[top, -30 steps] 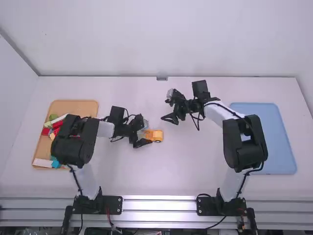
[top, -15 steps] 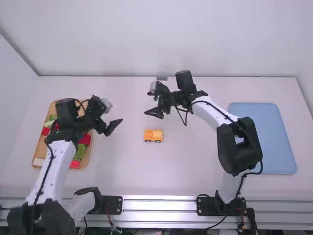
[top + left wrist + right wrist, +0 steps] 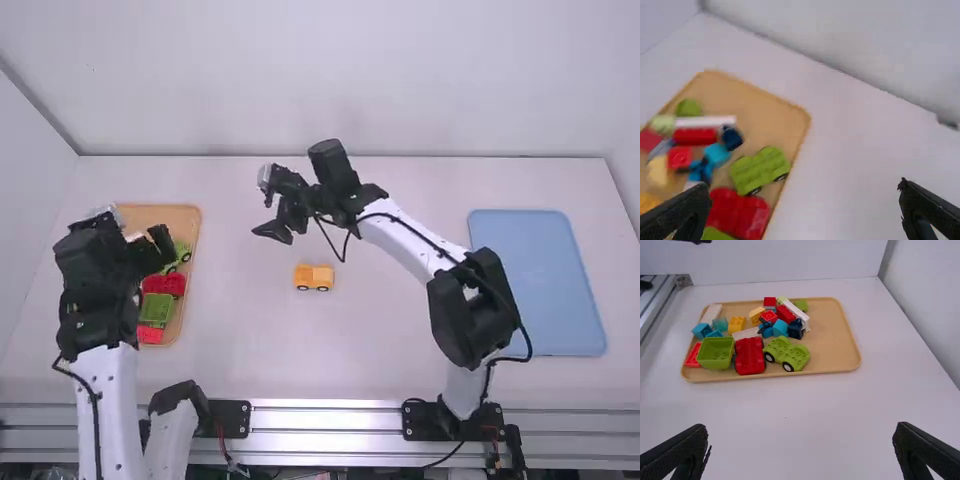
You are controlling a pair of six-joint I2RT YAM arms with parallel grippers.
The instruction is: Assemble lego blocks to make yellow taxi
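Two opened grippers show over the white surface (image 3: 410,340), each with nothing between its fingers. At the left end of the surface lies a wooden tray (image 3: 150,215), partly covered by the left arm. The left gripper (image 3: 148,252) is above it, and the left wrist view shows its fingers spread wide.

Loose blocks fill much of the tray. A white bar (image 3: 797,312), a red bar (image 3: 786,314) and a dark blue block (image 3: 795,330) lie close together there, with a yellow block (image 3: 736,324) and a white plate (image 3: 746,334) elsewhere in the group. Along the tray's right side in the high view are a green wheeled piece (image 3: 178,257), a red piece (image 3: 165,284), a green open box (image 3: 156,309) and a small red block (image 3: 150,334).

Next comes the right gripper (image 3: 272,226), fingers wide apart, between the tray and the yellow taxi (image 3: 314,277) and farther from the arm bases than the taxi. The orange-yellow taxi stands upright on its wheels near the middle, apart from both grippers. Well to its right is a flat blue tray (image 3: 540,285).
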